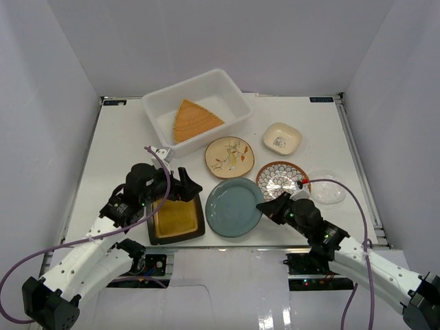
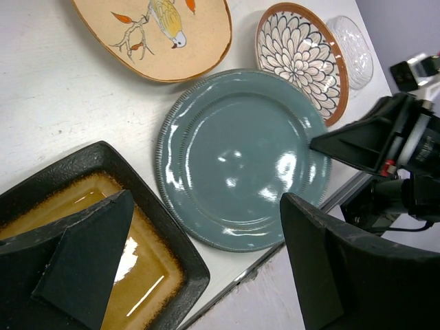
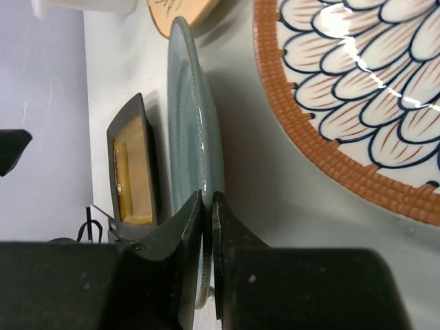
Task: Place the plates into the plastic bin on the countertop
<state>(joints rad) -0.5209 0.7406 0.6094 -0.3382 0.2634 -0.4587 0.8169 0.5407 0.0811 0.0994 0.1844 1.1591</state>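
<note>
The left gripper hangs wide open over the countertop, one finger above the black plate with its yellow centre. The blue plate is held up mid-view. Beyond it sit a cream bird plate, a mandala plate and a clear plate. The right gripper meets the blue plate's right rim, seemingly pinching it.

I see the orange wedge flat inside the white bin — the blue-grey plate is held above the countertop between the black square dish and the mandala plate.
</note>
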